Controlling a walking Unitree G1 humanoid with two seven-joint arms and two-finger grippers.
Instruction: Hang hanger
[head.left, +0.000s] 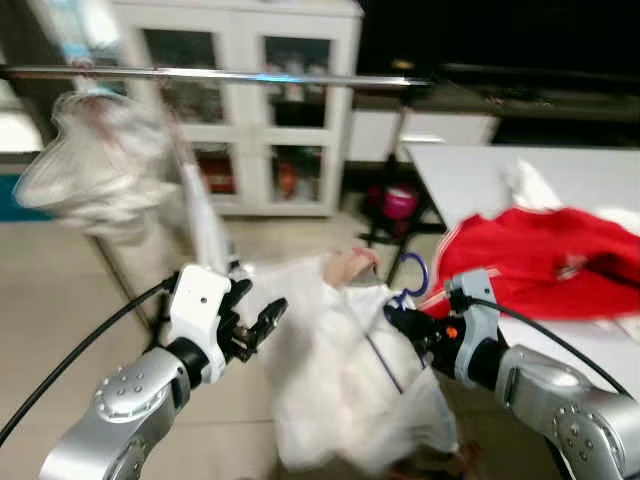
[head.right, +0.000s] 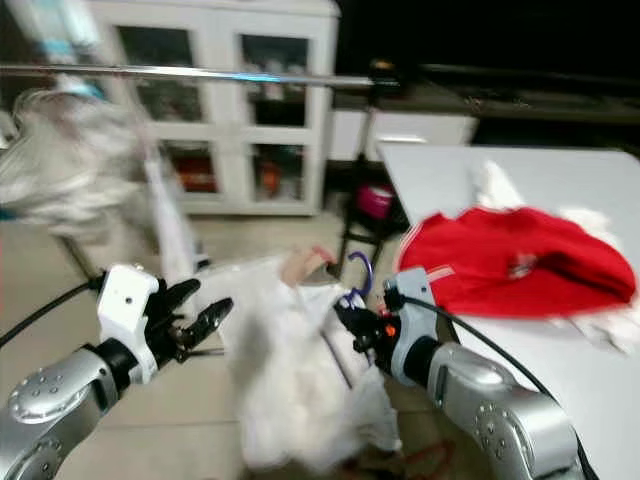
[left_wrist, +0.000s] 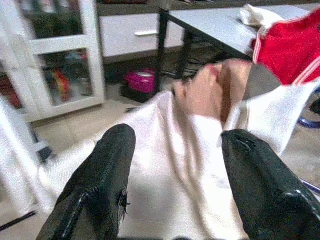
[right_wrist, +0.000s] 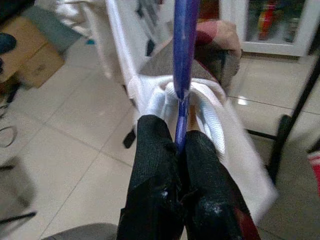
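My right gripper (right_wrist: 181, 145) is clamped on the blue hanger (right_wrist: 183, 60) — white garment (head.left: 340, 380) draped on it, hanging low, well below the silver rail (head.left: 220, 74) and just beside the white table (head.left: 480, 180). My left gripper (left_wrist: 175, 175) sits at the garment's other side, fingers spread wide, holding nothing. Red garment (head.left: 540, 260) lies on the table. Another white garment (head.left: 100, 165) already hangs from the rail — blurred.

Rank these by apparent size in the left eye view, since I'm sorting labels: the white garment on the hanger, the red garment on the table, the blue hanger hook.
1. White garment, though nearer the camera, so unsure against
2. Red garment
3. Blue hanger hook, smallest.
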